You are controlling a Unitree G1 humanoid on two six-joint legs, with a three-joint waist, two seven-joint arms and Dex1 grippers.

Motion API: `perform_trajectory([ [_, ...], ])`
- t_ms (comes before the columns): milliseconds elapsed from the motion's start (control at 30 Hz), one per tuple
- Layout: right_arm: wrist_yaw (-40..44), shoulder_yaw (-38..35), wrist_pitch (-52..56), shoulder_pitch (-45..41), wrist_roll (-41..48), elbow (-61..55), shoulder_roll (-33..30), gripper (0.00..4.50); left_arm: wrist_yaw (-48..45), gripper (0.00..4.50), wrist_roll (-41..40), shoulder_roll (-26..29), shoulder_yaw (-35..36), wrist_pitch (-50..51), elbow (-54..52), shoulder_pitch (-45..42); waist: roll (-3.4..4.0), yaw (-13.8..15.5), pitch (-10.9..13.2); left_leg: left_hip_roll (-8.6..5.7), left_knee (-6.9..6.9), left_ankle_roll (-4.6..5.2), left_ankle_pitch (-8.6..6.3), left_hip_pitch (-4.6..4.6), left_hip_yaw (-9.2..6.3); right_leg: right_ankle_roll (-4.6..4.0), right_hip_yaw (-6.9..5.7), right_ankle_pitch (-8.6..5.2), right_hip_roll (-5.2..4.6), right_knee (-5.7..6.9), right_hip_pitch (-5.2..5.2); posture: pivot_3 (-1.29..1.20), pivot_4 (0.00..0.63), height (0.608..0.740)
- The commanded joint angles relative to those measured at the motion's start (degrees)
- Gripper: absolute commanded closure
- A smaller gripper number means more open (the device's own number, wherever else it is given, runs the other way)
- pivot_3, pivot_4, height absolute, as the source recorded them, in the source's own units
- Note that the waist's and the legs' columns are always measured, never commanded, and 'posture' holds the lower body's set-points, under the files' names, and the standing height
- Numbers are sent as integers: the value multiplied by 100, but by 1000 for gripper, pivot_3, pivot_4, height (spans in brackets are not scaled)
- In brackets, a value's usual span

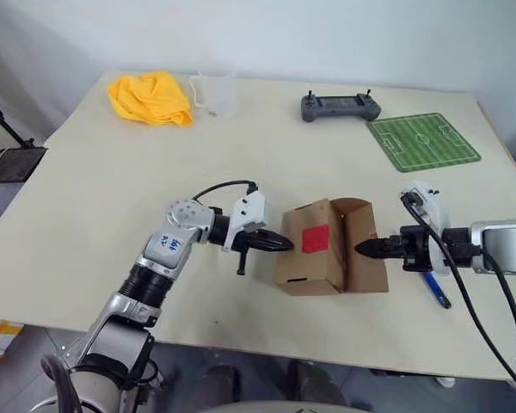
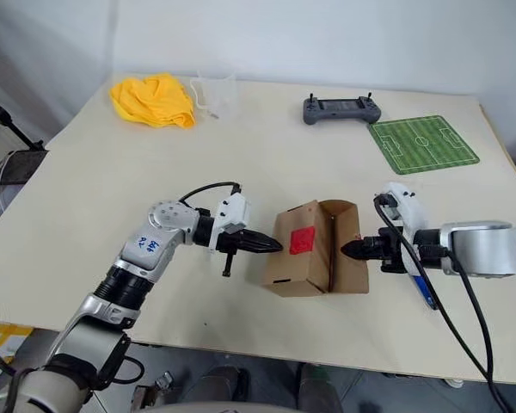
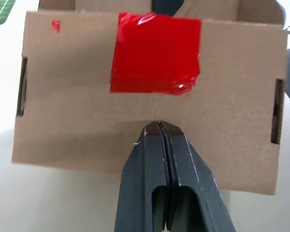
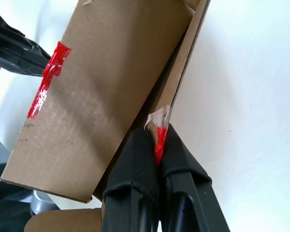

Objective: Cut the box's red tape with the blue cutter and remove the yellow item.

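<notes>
1. Fingers of my right end effector [image 1: 367, 248] are pinched shut on the edge of the box's open flap [image 1: 365, 245]. In the right wrist view a strip of torn red tape sits clamped between them, together with a ragged bit of cardboard.
2. My left end effector [image 1: 279, 243] is fully closed on nothing, its tip pressed against the taped face of the box [image 1: 314, 249], just below the red tape [image 1: 315, 238], bracing the carton from the opposite side.
3. Both forearms lie nearly level over the counter [image 1: 241, 155], pointing inward at each other with the box between them.
4. Progress, as I judge it: the seam looks already parted, since the flap stands swung out to my right and the box is open. The blue cutter [image 1: 436, 288] lies on the counter under my right wrist, put down, so cutting seems done.
5. Remaining: widen the opening and take out the yellow item. I cannot see inside the box, so I cannot tell whether it is in there. A yellow cloth [image 1: 151, 97] lies at the far left corner of the counter, well apart from the box.
</notes>
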Motion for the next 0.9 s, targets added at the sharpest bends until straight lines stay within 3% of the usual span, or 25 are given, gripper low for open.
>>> perform_trajectory([
  [33, 19, 115, -182, -398, 444, -347, -296, 4460, 210, 4500, 265, -111, -303, 199, 200, 226, 0, -2, 0, -5, 0, 1, 0, -1, 0, 0, -4, 0, -7, 0, -1, 0, 150, 740],
  [400, -54, 1005, -139, -1594, 477, -822, -755, 4460, 372, 4500, 294, -61, -219, 387, 167, 444, 4, -12, 2, -30, 1, 9, 0, -16, -7, 3, -85, 2, -61, -20, 1, 0, 150, 740],
  [667, -151, 1386, -391, -1714, 477, -1130, -795, 4460, 559, 4500, 328, -163, -93, 325, 158, 518, 14, -21, 7, -34, 10, -8, 6, -80, -31, 9, -112, 6, -63, -23, -33, 0, 150, 740],
  [800, -595, 1569, -568, -1641, 477, -1144, -764, 4460, 602, 4500, 136, -253, 53, 448, 18, 541, 15, -25, 8, -34, 6, -11, 5, -81, -31, 9, -123, 6, -62, -24, -36, 0, 150, 740],
  [900, -863, 1613, -637, -1708, 477, -1035, -755, 4460, 419, 4500, 134, 19, 23, 680, -189, 606, 17, -35, 10, -34, 8, -12, 6, -82, -31, 9, -124, 6, -62, -24, -36, 0, 150, 740],
])
